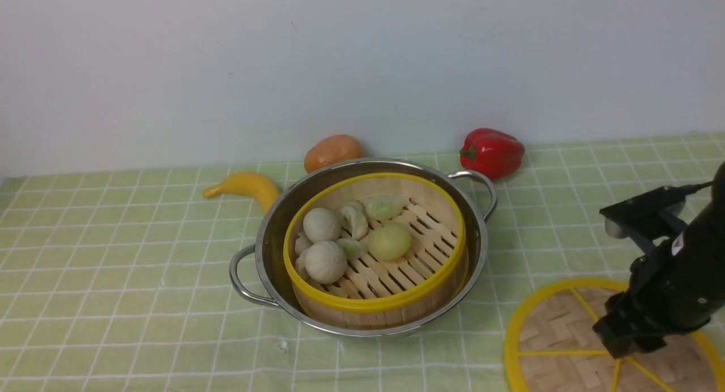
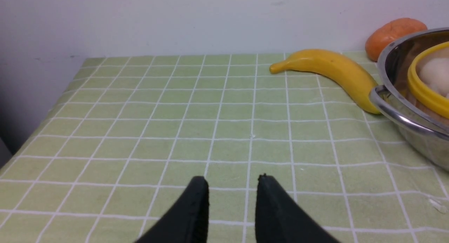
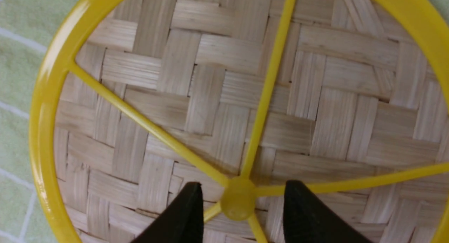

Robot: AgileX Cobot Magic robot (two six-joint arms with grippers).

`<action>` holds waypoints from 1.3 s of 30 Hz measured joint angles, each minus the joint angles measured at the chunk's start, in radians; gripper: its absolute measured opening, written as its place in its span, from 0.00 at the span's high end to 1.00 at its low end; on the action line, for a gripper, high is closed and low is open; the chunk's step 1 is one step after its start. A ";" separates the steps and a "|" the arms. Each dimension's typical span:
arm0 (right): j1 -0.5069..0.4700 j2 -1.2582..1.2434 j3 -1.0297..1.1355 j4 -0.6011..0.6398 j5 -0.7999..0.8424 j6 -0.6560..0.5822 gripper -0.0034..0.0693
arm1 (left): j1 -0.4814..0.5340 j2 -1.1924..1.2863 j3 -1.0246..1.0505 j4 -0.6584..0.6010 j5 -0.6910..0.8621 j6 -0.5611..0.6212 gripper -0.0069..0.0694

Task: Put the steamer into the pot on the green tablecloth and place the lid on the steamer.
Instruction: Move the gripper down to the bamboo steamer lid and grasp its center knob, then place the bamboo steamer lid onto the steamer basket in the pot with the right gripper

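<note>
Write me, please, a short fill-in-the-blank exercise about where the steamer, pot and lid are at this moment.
1. The steamer sits inside the ____.
2. The lid lies on the green tablecloth, not yet on the ____.
3. The right gripper, open, has its fingers either side of the lid's yellow ____.
4. The yellow fruit beside the pot is a ____.

Missing words: pot; steamer; hub; banana.

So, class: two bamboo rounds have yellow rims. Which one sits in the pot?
The deep slatted steamer holding buns sits in the pot. The flat woven lid lies on the cloth, right fingers astride its hub.
</note>
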 joint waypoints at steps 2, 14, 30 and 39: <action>0.000 0.021 0.000 0.000 0.000 0.000 0.51 | 0.000 0.000 0.000 0.000 0.000 0.000 0.66; 0.000 0.017 -0.001 0.023 0.003 0.020 0.75 | 0.000 0.000 0.000 0.000 0.000 0.000 0.63; 0.160 -0.099 -0.328 0.309 -0.029 -0.313 0.75 | 0.000 0.000 0.000 0.000 0.000 0.000 0.59; 0.282 0.179 -0.638 0.230 -0.046 -0.331 0.75 | 0.000 0.000 0.000 0.000 0.000 0.001 0.59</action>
